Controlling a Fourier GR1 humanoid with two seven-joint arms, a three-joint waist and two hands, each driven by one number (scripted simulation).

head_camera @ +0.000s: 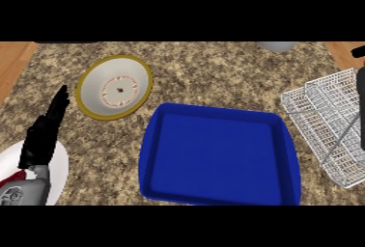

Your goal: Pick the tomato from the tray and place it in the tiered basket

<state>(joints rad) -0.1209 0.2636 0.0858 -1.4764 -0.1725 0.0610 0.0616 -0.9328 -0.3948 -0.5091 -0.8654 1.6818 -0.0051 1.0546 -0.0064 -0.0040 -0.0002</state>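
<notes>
While holding nothing, the left robot hand (47, 126) rests straight-fingered beside the plate (114, 87).

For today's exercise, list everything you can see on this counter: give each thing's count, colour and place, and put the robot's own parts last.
tray: one, blue, centre of the counter, nothing visible in it
bowl: one, white with a yellow rim, upper left
plate: one, white, lower left edge, partly under the left forearm
basket: one, white wire, tiered, right edge
grey object: one, top edge, cut off, cannot tell what it is
counter: one, speckled brown stone
tomato: none in view
left hand: one, black, fingers straight, at the left
dark shape: one, right edge above the basket, cannot tell what it is
</notes>
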